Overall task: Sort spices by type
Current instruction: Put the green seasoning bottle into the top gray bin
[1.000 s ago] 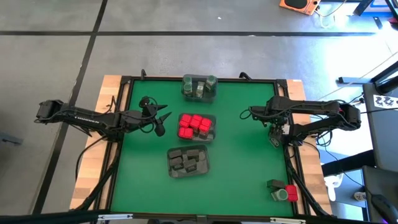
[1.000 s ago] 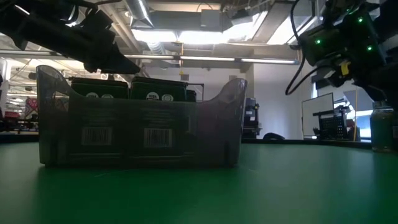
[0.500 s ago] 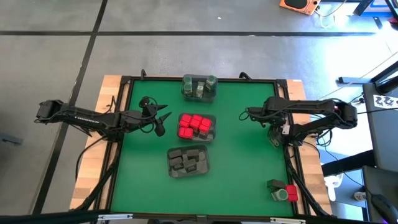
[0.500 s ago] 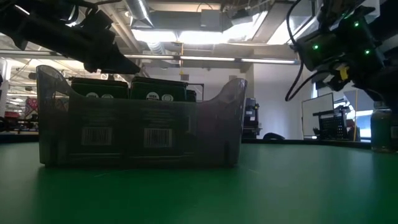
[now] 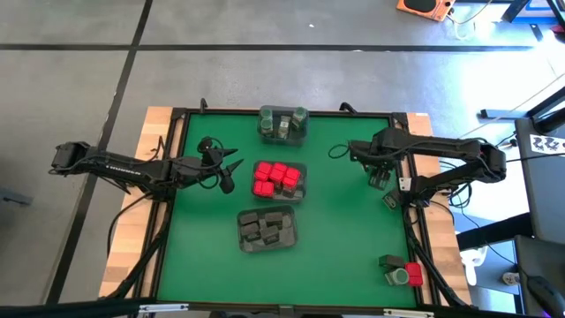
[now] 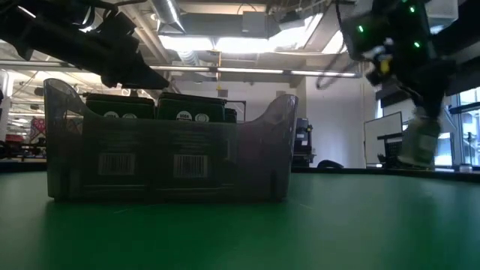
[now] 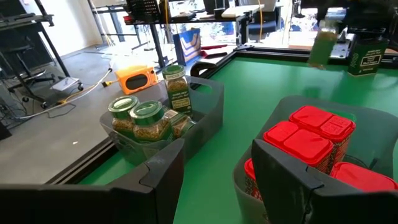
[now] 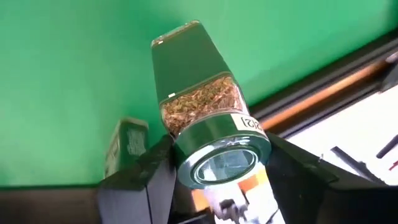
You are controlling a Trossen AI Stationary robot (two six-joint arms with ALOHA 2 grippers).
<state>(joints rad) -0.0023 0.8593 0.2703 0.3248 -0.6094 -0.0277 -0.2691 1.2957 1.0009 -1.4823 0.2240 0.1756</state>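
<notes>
Green-lidded jar (image 8: 208, 115) of dried herbs sits clamped in the right pincer (image 5: 381, 172), lifted above the worktop (image 5: 344, 230), apparently bound for the tray of matching jars (image 5: 282, 124). Left pincer (image 5: 228, 168) hangs half-open and empty beside the red boxes (image 5: 278, 178).

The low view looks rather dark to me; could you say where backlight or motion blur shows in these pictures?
Low view: bright ceiling lights behind silhouette the clear tray, and the right pincer's jar is motion-smeared. Left wrist view: the same jar is blurred far off. Right wrist view: the jar is sharp.
</notes>
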